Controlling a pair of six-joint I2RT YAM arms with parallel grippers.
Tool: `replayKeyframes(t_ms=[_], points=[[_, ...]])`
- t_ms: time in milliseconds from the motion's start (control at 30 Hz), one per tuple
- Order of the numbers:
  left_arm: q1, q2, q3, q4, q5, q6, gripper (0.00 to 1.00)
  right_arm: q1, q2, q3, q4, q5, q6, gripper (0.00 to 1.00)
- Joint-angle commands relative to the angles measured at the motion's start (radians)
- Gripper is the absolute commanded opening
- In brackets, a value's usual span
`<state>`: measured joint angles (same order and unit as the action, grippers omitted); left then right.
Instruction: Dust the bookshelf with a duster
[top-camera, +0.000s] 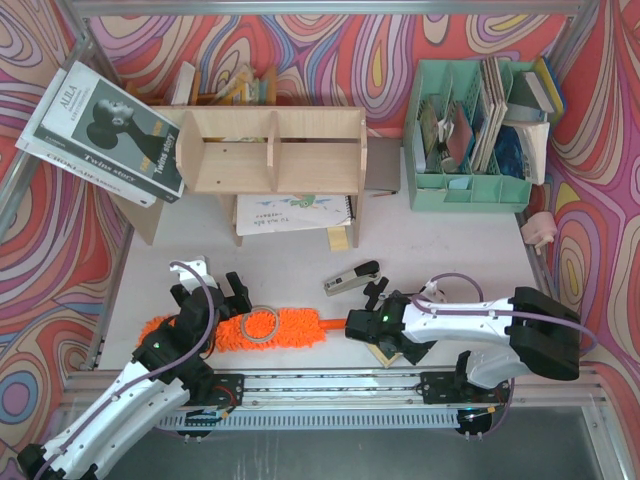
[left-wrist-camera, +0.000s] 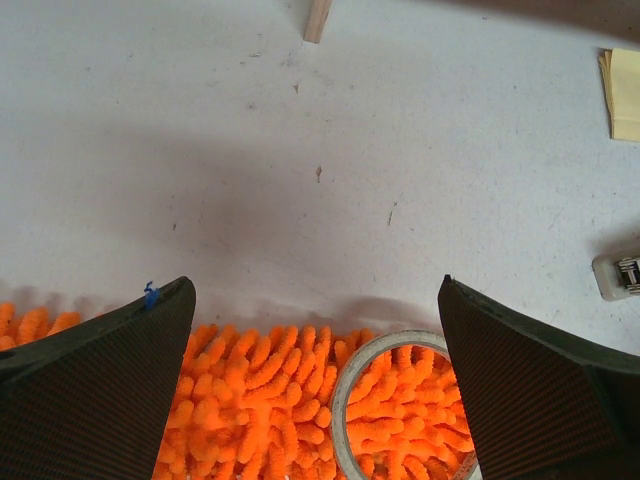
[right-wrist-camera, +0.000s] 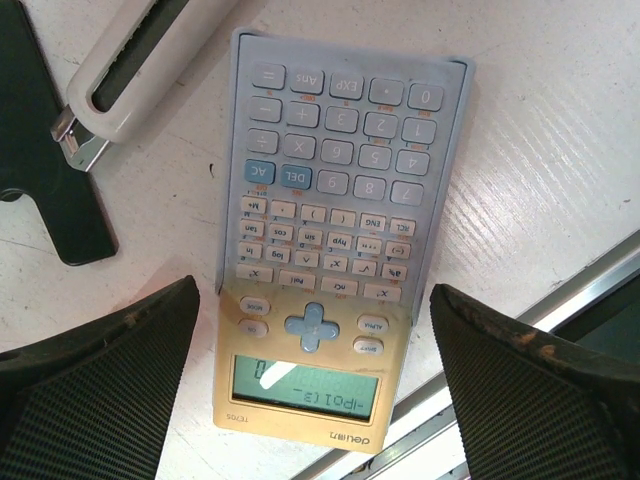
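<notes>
The orange fluffy duster (top-camera: 290, 328) lies on the white table near the front, its thin handle (top-camera: 335, 324) pointing right. A ring of tape (left-wrist-camera: 385, 385) rests on its shaggy head (left-wrist-camera: 265, 390). My left gripper (left-wrist-camera: 315, 380) is open and tilted toward the back, with its fingers just behind the head and nothing held; it also shows in the top view (top-camera: 220, 298). My right gripper (right-wrist-camera: 315, 390) is open above a calculator (right-wrist-camera: 335, 230) that lies flat on the table, just right of the handle's end (top-camera: 378, 325). The plywood bookshelf (top-camera: 275, 150) stands at the back, centre-left.
A stapler (top-camera: 352, 278) lies between the duster and the shelf. A mint-green file organizer (top-camera: 470, 135) stands at the back right. Books (top-camera: 105, 130) lean at the shelf's left and a notebook (top-camera: 295, 212) lies under it. The front rail (top-camera: 330, 385) runs close in front of the calculator.
</notes>
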<state>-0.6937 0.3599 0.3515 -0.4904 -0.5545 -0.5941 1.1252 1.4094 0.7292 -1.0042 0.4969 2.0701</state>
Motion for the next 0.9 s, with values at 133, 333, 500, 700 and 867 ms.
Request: replayKeyframes(t_ms=[133,333,500,700,867], points=[[-0.001,-0.002,0.006,0.023,-0.014,-0.001,0.98,-0.007,0.011,0.028,-0.053,0.030,0.193,0.87],[-0.001,-0.002,0.006,0.023,-0.012,-0.001,0.98,-0.007,-0.027,0.009,-0.009,0.030,0.179,0.85],[-0.001,-0.002,0.006,0.023,-0.012,-0.001,0.98,-0.009,-0.054,-0.055,0.063,-0.021,0.188,0.85],[-0.001,0.004,0.006,0.027,-0.012,0.001,0.98,-0.012,-0.030,-0.034,0.038,-0.011,0.188,0.86],[-0.001,0.011,0.007,0.028,-0.010,0.000,0.98,-0.045,-0.070,-0.105,0.191,-0.035,0.137,0.86]])
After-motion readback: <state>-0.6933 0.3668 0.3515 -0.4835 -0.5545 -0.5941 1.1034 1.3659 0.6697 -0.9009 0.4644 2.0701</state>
